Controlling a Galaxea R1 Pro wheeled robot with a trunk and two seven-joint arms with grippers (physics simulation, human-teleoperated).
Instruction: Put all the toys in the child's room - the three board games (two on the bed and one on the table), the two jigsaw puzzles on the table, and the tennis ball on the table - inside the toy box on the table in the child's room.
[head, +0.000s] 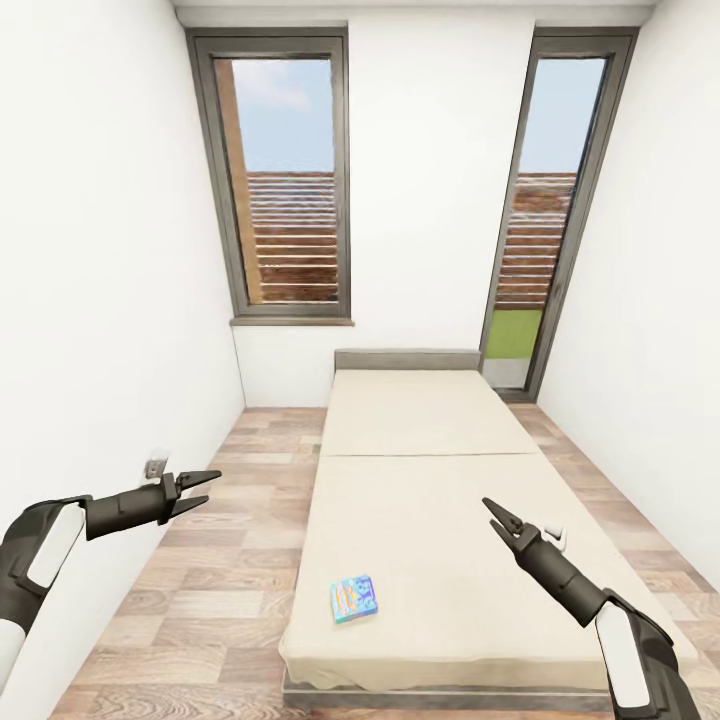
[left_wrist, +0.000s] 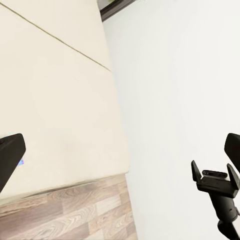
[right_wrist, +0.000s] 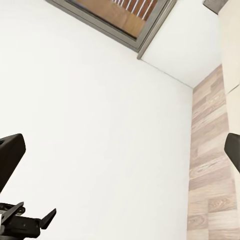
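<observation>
One board game (head: 353, 598), a small blue-teal box, lies flat on the beige bed (head: 420, 470) near its front left corner. My left gripper (head: 210, 485) hangs open over the floor left of the bed, well apart from the box. To the right of the box, my right gripper (head: 492, 514) is open above the mattress, nothing between its fingers. The left wrist view looks across the mattress (left_wrist: 60, 100) to the right gripper (left_wrist: 215, 172). The table, toy box, jigsaw puzzles and tennis ball are out of view.
The bed runs from the front to a low grey headboard (head: 407, 359) under two tall dark-framed windows (head: 285, 180). Wood-plank floor (head: 230, 540) runs along both sides of the bed. White walls stand close on the left and right.
</observation>
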